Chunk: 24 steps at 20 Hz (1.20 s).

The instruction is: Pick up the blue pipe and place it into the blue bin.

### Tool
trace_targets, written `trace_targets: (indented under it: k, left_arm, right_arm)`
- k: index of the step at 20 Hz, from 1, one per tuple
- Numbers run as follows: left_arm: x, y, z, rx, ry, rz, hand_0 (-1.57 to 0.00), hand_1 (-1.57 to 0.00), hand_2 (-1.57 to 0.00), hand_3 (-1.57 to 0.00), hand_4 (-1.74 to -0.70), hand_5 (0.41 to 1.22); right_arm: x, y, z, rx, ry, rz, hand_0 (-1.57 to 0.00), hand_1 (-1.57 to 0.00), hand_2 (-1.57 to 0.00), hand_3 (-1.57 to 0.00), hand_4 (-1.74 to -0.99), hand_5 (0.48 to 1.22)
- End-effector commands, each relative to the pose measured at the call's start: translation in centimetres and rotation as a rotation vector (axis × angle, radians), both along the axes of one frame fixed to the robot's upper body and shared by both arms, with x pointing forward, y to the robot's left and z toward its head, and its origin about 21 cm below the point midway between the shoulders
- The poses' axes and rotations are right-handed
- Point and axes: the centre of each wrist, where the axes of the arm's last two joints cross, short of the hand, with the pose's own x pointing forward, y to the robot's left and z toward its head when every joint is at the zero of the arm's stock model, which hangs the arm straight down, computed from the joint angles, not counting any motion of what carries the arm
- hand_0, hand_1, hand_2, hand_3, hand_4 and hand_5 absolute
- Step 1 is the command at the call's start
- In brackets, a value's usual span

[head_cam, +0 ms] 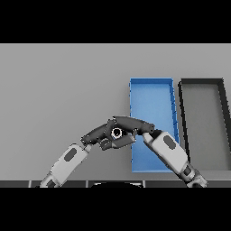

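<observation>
The pipe (117, 132) shows as a small ring-shaped end facing up, pinned between my two hands just left of the blue bin (150, 81). My left hand (98, 133) comes in from the lower left, and its fingers curl under and round the pipe. My right hand (131, 123) comes in from the lower right across the blue bin. Its fingers stretch out straight over the top of the pipe and touch it. The pipe's body is hidden by the fingers. The blue bin has nothing in it.
A dark grey bin (201, 82) stands right of the blue bin, close beside it. My right forearm (168, 151) crosses the near end of the blue bin. The grey table (63, 90) stretches to the left and far side.
</observation>
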Motion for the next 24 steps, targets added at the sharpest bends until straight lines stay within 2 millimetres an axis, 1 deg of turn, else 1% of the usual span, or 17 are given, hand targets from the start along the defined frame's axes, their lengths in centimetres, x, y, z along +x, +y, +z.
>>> trace_targets:
  k: [1,3,4,5,7,9,10,12,14,15,17,18,19,21,22,23,24]
  left_arm:
    - [0.0,0.1,0.1,0.016,-0.017,-0.004,-0.47,-0.44,-0.40,-0.44,-1.14,1.187]
    - [0.1,0.0,0.0,0.032,-0.029,0.005,-0.30,-0.28,-0.26,-0.28,-1.04,1.020]
    - [0.2,0.1,-0.1,0.045,-0.026,0.019,-0.24,-0.23,-0.20,-0.22,-1.00,0.930]
    - [0.2,0.4,-0.1,0.062,-0.018,0.031,-0.19,-0.18,-0.16,-0.18,-0.97,0.849]
    - [0.3,0.4,-0.2,0.089,-0.011,0.047,-0.12,-0.12,-0.10,-0.11,-0.91,0.735]
    - [0.5,0.3,0.1,0.084,-0.007,0.054,-0.08,-0.07,-0.07,-0.07,-0.89,0.664]
    - [0.7,0.5,0.1,0.086,0.005,0.060,-0.06,-0.06,-0.05,-0.06,-0.89,0.638]
    - [0.1,0.4,-0.3,0.065,0.035,0.055,-0.04,-0.04,-0.03,-0.04,-0.89,0.599]
    - [0.4,0.4,-0.1,0.068,0.048,0.074,-0.03,-0.02,-0.02,-0.02,-0.89,0.576]
    - [0.1,0.2,-0.6,0.081,0.052,0.076,-0.02,-0.02,-0.02,-0.02,-0.90,0.569]
    - [0.2,0.3,-0.4,0.093,0.061,0.091,-0.01,-0.01,-0.01,-0.01,-0.90,0.555]
    - [0.0,0.4,-0.5,0.086,0.069,0.093,-0.01,-0.01,-0.01,-0.01,-0.90,0.548]
    - [-0.1,0.1,-0.8,0.098,0.083,0.093,-0.01,-0.01,-0.01,-0.01,-0.91,0.541]
    - [0.2,0.1,-0.5,0.101,0.087,0.096,0.00,0.00,0.00,0.00,-0.91,0.524]
    - [0.0,0.3,-0.8,0.105,0.096,0.095,0.00,0.00,0.00,0.00,-0.91,0.514]
    - [-0.3,0.3,-0.8,0.106,0.096,0.083,0.00,0.00,0.00,0.00,-0.92,0.507]
    - [0.0,0.5,-0.8,0.114,0.098,0.088,0.00,0.00,0.00,0.00,-0.92,0.504]
  right_arm:
    - [-0.4,0.1,0.0,0.003,-0.006,0.002,-1.56,-1.56,-1.56,-1.55,-1.491,1.204]
    - [-0.3,-0.2,0.1,0.008,-0.007,0.006,-1.56,-1.56,-1.56,-1.56,-1.493,1.210]
    - [0.1,-0.1,0.4,0.008,-0.012,0.007,-1.56,-1.56,-1.56,-1.56,-1.494,1.212]
    - [0.1,0.1,0.2,0.020,-0.010,0.010,-1.57,-1.57,-1.57,-1.56,-1.495,1.214]
    - [-0.1,0.4,0.1,0.021,-0.025,0.019,-1.57,-1.57,-1.57,-1.57,-1.496,1.216]
    - [0.0,0.2,0.2,0.005,-0.036,-0.001,-1.57,-1.57,-1.57,-1.57,-1.495,1.218]
    - [0.1,0.5,0.1,0.002,-0.034,0.001,-1.57,-1.57,-1.57,-1.57,-1.493,1.219]
    - [0.1,0.6,0.1,0.016,-0.027,0.008,-1.57,-1.57,-1.57,-1.57,-1.490,1.220]
    - [0.1,0.3,0.2,0.034,-0.015,0.009,-1.57,-1.57,-1.57,-1.57,-1.489,1.220]
    - [0.2,0.3,0.1,0.037,0.001,-0.004,-1.57,-1.57,-1.57,-1.57,-1.488,1.220]
    - [0.2,0.2,0.9,0.049,0.034,-0.015,-1.57,-1.57,-1.57,-1.57,-1.490,1.221]
    - [0.1,0.0,1.4,0.060,0.067,-0.004,-1.57,-1.57,-1.57,-1.57,-1.491,1.221]
    - [-0.3,-0.3,2.0,0.077,0.079,0.009,-1.57,-1.57,-1.57,-1.57,-1.541,1.221]
    - [0.1,-0.9,3.8,0.076,0.121,0.001,-1.57,-1.57,-1.57,-1.57,-1.613,1.221]
    - [0.5,-1.3,4.7,0.092,0.146,-0.007,-1.57,-1.57,-1.57,-1.57,-1.639,1.221]
    - [0.5,-1.1,5.9,0.112,0.169,-0.003,-1.57,-1.57,-1.57,-1.57,-1.659,1.221]
    - [0.6,-1.7,7.1,0.138,0.195,-0.018,-1.57,-1.57,-1.57,-1.57,-1.675,1.194]
